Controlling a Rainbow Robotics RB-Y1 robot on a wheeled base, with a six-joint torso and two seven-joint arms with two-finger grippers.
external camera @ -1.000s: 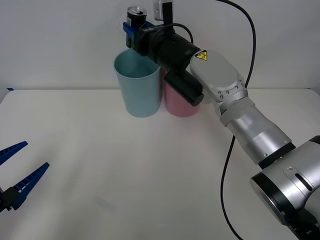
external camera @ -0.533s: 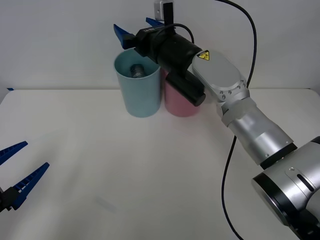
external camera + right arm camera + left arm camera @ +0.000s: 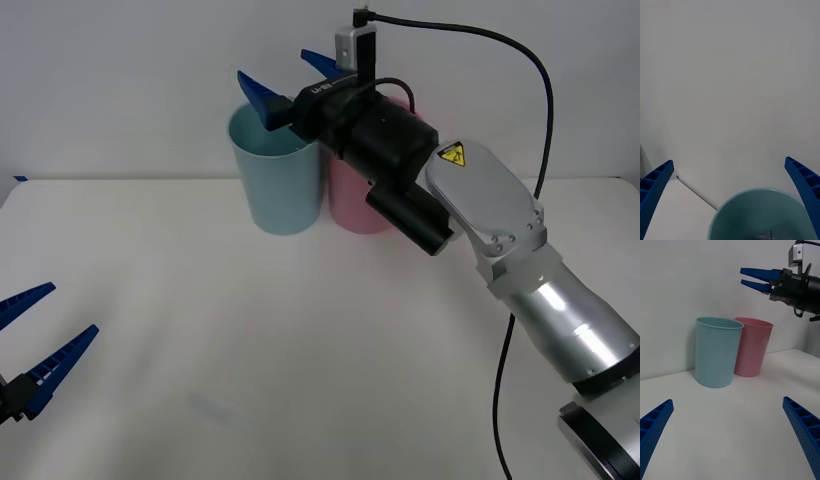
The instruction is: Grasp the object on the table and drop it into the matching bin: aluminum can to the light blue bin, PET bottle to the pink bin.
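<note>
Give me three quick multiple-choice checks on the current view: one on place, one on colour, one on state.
1. Where is the right hand?
A. Above the blue bin's rim
B. Low over the table's near edge
C. Inside the pink bin

2. What colour is the bin beside the blue one?
A. Green
B. Pink
C. Yellow

3. How are the right hand's fingers?
A. Shut on a can
B. Shut on nothing
C. Open, holding nothing

Answers:
1. A: the right hand hangs over the blue bin, toward its side nearest the pink one.
2. B: the pink bin stands right beside it on the table.
3. C: both fingers are spread wide with nothing between them. The left hand sits open, raised well above the table's near left.
</note>
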